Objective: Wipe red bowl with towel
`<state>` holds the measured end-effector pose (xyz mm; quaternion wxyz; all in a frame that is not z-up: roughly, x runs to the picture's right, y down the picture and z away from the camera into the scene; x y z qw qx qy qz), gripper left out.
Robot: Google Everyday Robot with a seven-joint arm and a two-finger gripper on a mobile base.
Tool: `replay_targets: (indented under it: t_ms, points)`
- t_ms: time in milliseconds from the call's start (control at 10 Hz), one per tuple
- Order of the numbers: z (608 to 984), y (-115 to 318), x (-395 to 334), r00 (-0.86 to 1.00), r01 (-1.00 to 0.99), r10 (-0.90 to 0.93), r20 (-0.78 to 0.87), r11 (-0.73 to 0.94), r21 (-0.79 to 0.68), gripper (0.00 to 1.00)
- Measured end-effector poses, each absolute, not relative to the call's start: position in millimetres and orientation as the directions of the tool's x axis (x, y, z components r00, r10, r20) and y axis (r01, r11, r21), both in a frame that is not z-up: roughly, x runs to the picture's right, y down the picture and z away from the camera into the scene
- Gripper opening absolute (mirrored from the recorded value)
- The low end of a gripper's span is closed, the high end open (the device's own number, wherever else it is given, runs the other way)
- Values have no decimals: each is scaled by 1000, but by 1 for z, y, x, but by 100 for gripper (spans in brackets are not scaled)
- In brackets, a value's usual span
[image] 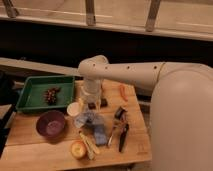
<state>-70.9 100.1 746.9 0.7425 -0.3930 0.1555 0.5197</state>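
My gripper (93,106) points down at the end of the white arm (130,75), over the middle of the wooden table (30,150). It hangs well above a crumpled blue-grey towel (95,127), not touching it. The arm's wrist now hides the red bowl that stood at the back of the table. A dark purple-red bowl (50,124) sits at the front left, apart from the gripper.
A green tray (35,87) with dark fruit stands at the back left. A white cup (74,109) is left of the towel. An apple (78,149), a banana (89,145), black utensils (120,127) and a carrot (122,92) lie around.
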Motion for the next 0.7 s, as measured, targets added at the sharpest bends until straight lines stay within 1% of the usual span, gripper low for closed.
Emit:
replay_targets:
  t_ms: [200,300,400,600,700]
  points:
    - [758,101,-62,405,-897,654,-639,149,-416,65]
    - [765,106,-62,404,-898,652,-642,147,-416,63]
    - [770,112,-63,400,-900,650,-646,145,-412,57]
    - [773,120,-61,392,-904,646,-655,138,-404,36]
    - [771,121,-59,388,-906,648,-655,139,-399,29]
